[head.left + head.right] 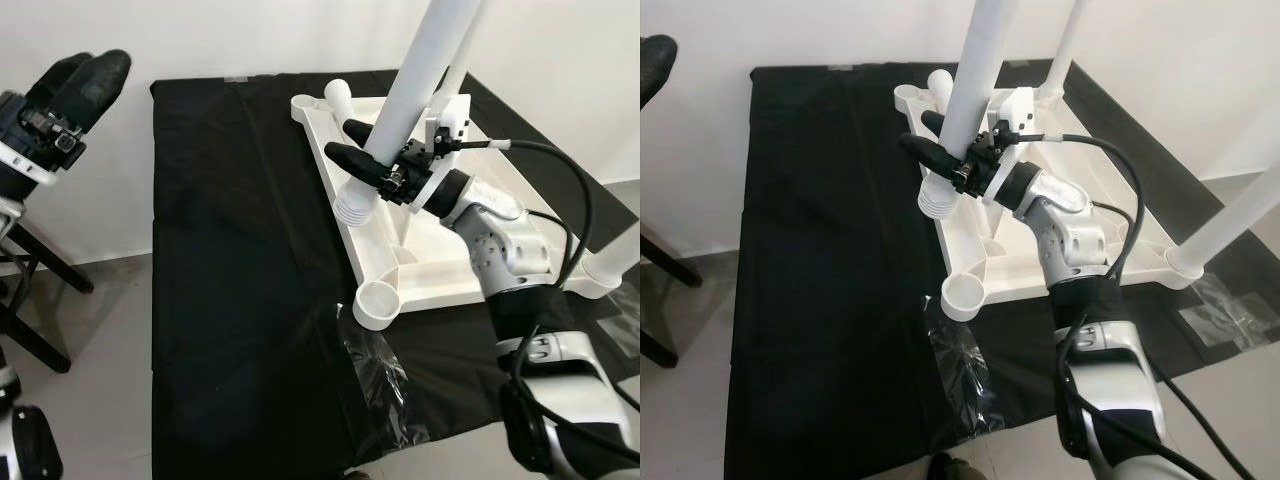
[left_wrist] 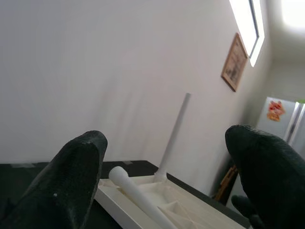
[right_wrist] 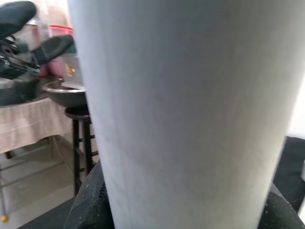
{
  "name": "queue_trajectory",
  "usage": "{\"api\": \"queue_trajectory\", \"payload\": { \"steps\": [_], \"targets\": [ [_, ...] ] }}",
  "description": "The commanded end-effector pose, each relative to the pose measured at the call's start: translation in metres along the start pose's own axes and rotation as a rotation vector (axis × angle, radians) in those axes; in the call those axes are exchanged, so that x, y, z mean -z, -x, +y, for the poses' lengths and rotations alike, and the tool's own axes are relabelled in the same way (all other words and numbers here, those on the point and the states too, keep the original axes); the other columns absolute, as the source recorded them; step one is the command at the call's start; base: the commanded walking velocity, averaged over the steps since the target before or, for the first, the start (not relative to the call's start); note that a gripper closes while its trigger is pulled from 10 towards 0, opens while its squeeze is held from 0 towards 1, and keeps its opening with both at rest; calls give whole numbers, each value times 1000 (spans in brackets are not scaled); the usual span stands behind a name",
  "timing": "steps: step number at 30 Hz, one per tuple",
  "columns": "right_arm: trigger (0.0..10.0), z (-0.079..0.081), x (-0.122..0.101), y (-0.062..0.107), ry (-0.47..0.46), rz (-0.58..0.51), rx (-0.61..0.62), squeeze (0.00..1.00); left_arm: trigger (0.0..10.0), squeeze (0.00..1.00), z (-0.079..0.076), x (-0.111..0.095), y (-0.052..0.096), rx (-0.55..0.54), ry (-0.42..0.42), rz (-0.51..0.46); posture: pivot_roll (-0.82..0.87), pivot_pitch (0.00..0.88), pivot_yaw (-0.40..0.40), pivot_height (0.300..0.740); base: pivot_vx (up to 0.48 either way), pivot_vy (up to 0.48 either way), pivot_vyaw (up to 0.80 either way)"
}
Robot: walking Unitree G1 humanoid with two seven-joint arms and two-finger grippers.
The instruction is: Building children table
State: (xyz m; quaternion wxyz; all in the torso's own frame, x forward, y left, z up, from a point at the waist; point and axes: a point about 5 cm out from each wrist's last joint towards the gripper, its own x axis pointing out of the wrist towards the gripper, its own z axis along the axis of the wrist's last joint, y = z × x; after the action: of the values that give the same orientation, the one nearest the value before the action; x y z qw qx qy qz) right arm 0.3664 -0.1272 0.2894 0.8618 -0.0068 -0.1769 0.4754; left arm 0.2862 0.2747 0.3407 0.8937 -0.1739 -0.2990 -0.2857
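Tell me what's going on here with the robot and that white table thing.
The robot is putting together a white children's table. The tabletop lies upside down on a black cloth. The right gripper is clamped around a white table leg, whose threaded end hangs above the tabletop, not in a corner socket. Two more legs already stand at the far corner and the right corner. The near corner socket is empty. The left gripper is raised off to the left, jaws open, holding nothing.
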Motion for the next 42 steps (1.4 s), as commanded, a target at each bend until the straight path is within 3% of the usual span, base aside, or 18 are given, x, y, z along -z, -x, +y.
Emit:
{"api": "queue_trajectory", "payload": {
  "steps": [1, 2, 11, 13, 18, 28, 37, 40, 42],
  "targets": [
    [10000, 2, -3, -1, 14, -12, -2, 0, 10000, 694, -3, 6, 1, -27, 1, -4, 16, 256, -99, 740, 0, 0, 0],
    [10000, 4, -3, -3, 15, -15, -9, 0, 10000, 0, -5, 11, 0, -32, -13, 15, 16, 262, -98, 740, 0, 0, 0],
    [10000, 16, -2, -12, 35, -7, -84, 0, 10000, 0, -17, 36, -4, -145, -102, 72, 16, 290, -94, 740, 0, 0, 0],
    [10000, 21, -4, -15, 48, 5, -175, 0, 10000, 0, -29, 63, 6, -158, -170, 173, 13, 320, -107, 740, 0, 0, 0],
    [10000, 25, -10, -18, 62, 11, -277, 0, 10000, 0, -45, 83, 18, -160, -161, 230, 13, 349, -121, 740, 0, 0, 310],
    [10000, 28, -16, -23, 75, 0, -346, 0, 10000, 0, -58, 101, 30, -173, -228, 319, 6, 381, -126, 740, 0, 0, 714],
    [10000, 28, -21, -22, 70, -9, -405, 0, 10000, 0, -65, 105, 35, -174, -239, 346, 11, 389, -127, 740, 0, 0, 0],
    [10000, 27, -22, -18, 56, -8, -448, 0, 10000, 0, -72, 108, 37, -153, -264, 370, 15, 385, -124, 740, 0, 0, 0],
    [10000, 30, -20, -6, 15, 17, -600, 0, 10000, 0, -75, 110, 40, -156, -290, 392, 19, 399, -119, 740, 0, 0, 0]
  ]
}}
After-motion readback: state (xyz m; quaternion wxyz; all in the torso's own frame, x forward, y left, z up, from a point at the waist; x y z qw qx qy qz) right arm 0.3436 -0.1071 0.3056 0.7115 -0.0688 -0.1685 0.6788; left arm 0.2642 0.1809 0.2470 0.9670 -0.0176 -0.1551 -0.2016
